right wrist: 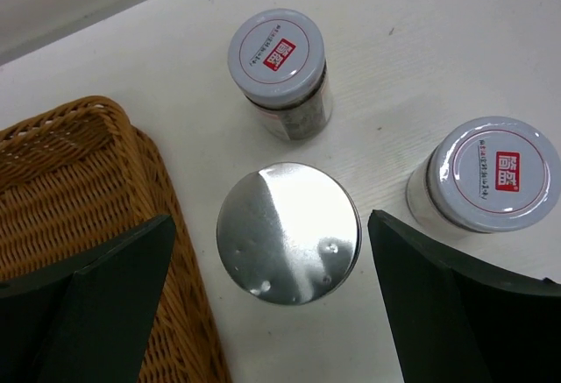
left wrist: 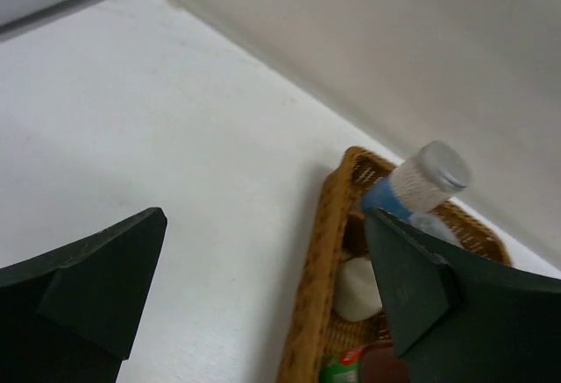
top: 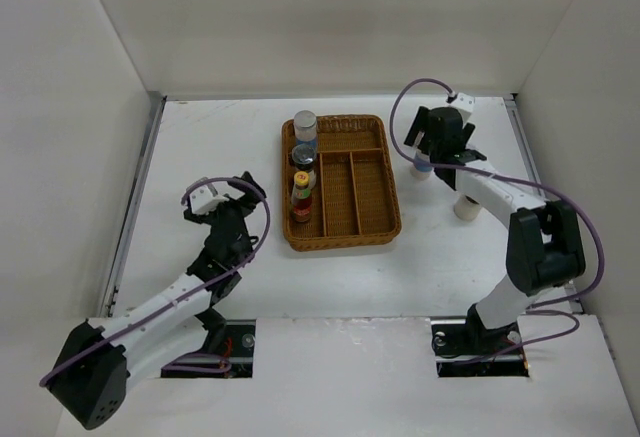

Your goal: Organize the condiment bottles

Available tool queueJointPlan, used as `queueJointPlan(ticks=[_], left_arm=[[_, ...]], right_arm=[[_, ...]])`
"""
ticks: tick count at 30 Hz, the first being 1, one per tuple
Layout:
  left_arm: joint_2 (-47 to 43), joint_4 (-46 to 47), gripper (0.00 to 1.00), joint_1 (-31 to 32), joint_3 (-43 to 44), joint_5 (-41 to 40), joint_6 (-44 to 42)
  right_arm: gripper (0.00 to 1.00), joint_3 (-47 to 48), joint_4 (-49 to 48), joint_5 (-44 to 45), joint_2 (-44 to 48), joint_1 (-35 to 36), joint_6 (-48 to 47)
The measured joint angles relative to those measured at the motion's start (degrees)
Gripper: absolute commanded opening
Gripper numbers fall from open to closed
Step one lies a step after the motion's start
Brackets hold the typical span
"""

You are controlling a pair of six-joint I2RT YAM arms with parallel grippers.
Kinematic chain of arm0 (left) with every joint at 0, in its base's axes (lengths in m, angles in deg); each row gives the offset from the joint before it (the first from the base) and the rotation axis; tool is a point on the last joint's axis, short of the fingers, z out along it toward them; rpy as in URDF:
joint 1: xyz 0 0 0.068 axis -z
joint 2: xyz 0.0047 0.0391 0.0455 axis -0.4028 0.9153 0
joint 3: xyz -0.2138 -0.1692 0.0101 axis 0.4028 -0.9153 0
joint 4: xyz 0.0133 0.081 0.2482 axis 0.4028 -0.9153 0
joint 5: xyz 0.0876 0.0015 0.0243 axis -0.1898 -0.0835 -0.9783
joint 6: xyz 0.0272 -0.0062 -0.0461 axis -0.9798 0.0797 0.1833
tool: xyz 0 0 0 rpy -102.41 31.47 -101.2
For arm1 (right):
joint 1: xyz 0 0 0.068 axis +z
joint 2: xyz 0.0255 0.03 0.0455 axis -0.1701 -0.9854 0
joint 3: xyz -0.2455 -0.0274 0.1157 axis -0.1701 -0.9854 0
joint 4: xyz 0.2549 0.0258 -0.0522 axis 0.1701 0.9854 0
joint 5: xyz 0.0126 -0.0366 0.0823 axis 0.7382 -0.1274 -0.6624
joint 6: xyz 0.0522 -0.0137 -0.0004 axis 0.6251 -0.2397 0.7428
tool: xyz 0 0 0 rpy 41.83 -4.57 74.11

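1. Hanging wide open above the table (top: pixel 200 137), the left fingers (left wrist: pixel 96 287) hold nothing.
2. The wicker tray's (top: pixel 370 182) left side holds a yellow-capped red sauce bottle (top: pixel 301 197) and a blue-labelled bottle (left wrist: pixel 412 188).
3. The right fingers (right wrist: pixel 456 304), spread wide, flank a silver-capped jar (right wrist: pixel 289 232) without gripping it.
4. Two white-capped jars (right wrist: pixel 277 54) (right wrist: pixel 497 171) nearby bear red labels with Chinese characters.

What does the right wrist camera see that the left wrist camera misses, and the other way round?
Only the right wrist view: a silver-capped jar under the open right gripper, and two white-capped jars on the table. Only the left wrist view: a blue-labelled bottle in the wicker tray, beyond the open left gripper. Both: that tray and the white table.
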Motion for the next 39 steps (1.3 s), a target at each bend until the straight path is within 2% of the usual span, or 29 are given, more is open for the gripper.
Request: queueJointPlan(ticks=[2, 6, 9, 14, 17, 20, 29, 36, 39], left_arm=[[0.76, -2.27, 1.00, -2.89, -1.92, 1.60, 4.04], [2.71, -4.46, 1.00, -9.94, -4.50, 6.58, 11.13], [6.05, -3.23, 1.00, -12.98, -5.79, 10.56, 15.10], [12.22, -2.03, 1.00, -14.82, -6.97, 16.02, 18.78], [11.67, -1.33, 1.00, -14.82, -7.13, 17.59, 19.85], [10.21, -0.63, 1.00, -14.82, -7.13, 18.51, 20.50], [9.70, 0.26, 1.00, -15.41, -7.13, 20.63, 21.49], [9.77, 0.26, 1.00, -15.67, -7.13, 21.99, 21.53], [9.86, 0.28, 1.00, -15.67, -7.13, 22.29, 21.53]], right_arm=[[0.87, 0.70, 0.59, -0.04, -1.31, -0.07, 0.09], [0.54, 1.20, 1.44, 0.28, -2.54, -0.31, -0.07], [0.46, 1.16, 1.46, 0.85, -2.47, -0.33, -0.22], [0.46, 0.24, 3.17, 4.57, 1.16, 2.75, -3.69], [0.48, 1.07, 3.41, 5.60, 4.59, 6.84, -5.86], [0.48, 5.84, 2.71, 4.72, 4.46, 11.02, -7.19], [0.48, 26.21, -2.43, -1.20, -12.52, 16.20, -7.63], [0.50, 31.15, -1.68, -3.50, -24.46, 17.84, -7.32], [0.54, 31.61, -2.16, -4.04, -27.63, 18.58, -6.97]])
